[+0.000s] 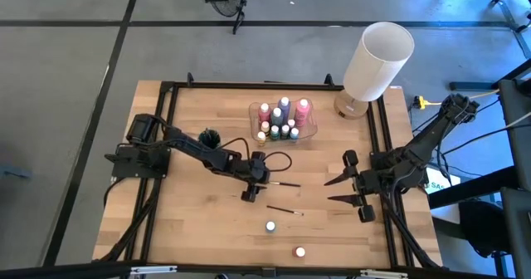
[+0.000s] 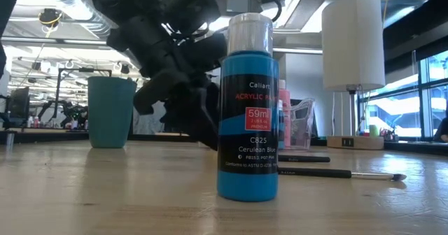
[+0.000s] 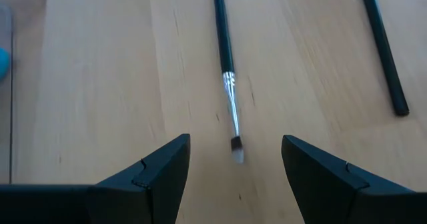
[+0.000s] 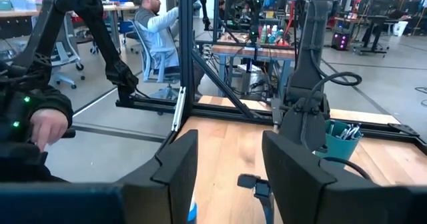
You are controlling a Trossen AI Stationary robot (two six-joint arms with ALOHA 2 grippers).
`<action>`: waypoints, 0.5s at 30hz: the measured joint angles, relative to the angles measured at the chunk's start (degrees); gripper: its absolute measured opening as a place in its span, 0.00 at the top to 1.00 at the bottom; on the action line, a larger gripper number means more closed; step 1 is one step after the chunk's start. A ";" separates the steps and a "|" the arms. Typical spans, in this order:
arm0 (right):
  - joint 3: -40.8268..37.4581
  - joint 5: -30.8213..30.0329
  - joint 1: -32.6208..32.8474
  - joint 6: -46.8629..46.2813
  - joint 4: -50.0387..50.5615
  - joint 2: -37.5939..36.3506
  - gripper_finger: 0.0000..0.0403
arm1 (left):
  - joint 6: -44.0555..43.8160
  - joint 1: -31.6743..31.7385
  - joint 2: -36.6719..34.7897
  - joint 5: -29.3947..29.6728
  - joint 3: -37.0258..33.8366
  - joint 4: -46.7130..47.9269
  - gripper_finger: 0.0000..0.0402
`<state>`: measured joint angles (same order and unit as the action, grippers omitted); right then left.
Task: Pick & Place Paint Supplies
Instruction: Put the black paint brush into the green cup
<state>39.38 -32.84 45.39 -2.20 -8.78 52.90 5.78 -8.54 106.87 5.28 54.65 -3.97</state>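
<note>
A thin dark-handled paintbrush (image 3: 225,44) lies flat on the wooden table (image 1: 199,221), its light bristle tip (image 3: 236,146) between the open fingers of my left gripper (image 3: 235,159), which slants down over it (image 1: 255,183) without touching. A second brush (image 3: 383,51) lies beside it (image 1: 284,209). A blue paint bottle (image 2: 247,109) stands near the front edge. More bottles stand in a clear tray (image 1: 282,117). My right gripper (image 1: 334,189) hangs open above the table's right half (image 4: 227,177).
A teal cup (image 1: 209,136) with brushes stands left of the tray. A big white lamp (image 1: 373,63) stands at the far right corner. Two small white-capped bottles (image 1: 270,227) (image 1: 299,252) stand near the front edge. A person sits in the room beyond (image 4: 157,31).
</note>
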 joint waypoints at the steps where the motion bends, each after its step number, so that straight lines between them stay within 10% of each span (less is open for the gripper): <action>1: 0.00 0.02 0.00 0.05 -0.35 0.01 0.58 | 0.00 0.01 0.00 0.02 0.00 -0.16 0.42; 15: 0.00 0.04 0.00 0.07 -0.59 0.12 0.58 | 0.00 -0.10 0.00 0.70 0.00 -0.55 0.42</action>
<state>39.38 -32.80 45.39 -2.13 -9.37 53.02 5.78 -8.64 106.87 5.98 54.65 -4.52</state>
